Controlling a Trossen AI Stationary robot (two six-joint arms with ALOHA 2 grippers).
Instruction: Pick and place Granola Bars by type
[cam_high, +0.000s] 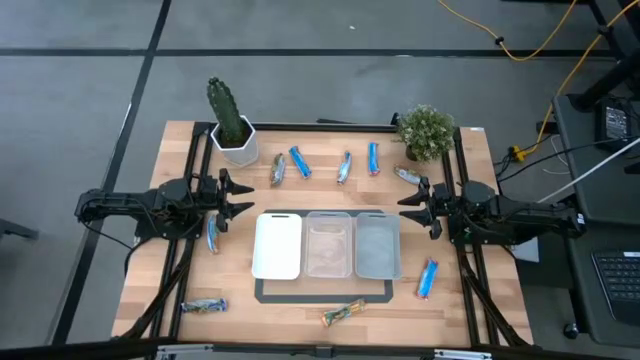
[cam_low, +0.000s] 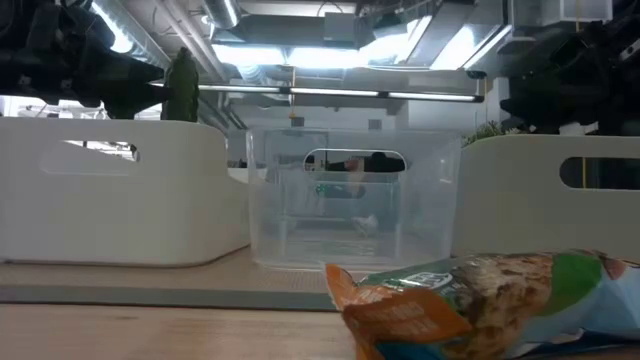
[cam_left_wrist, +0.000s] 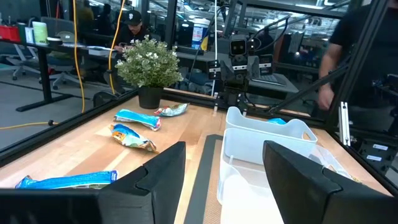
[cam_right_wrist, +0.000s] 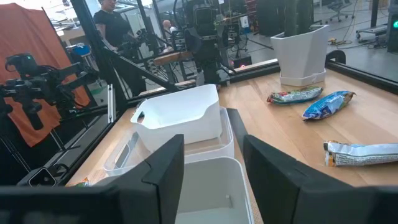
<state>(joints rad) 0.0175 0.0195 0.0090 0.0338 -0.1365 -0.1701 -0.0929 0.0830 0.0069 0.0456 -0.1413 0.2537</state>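
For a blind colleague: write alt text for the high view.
Three bins, white, clear and grey, sit side by side mid-table, apparently empty, with wrapped granola bars scattered around them. The left pincer and right pincer hover open at either side. A cactus and a leafy plant stand at the far edge.

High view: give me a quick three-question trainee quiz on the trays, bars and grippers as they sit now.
1. True or false: the left gripper holds a bar.
2. How many trays stand in the row, and which one is the white tray?
3. Multiple choice: the blue bar nearest the right gripper lies (a) in the grey tray, (b) on the table beside the grey tray, (c) under the cactus.

Key:
1. False; both grippers are open and empty.
2. Three; the white tray is on the left arm's side, the clear tray in the middle.
3. b
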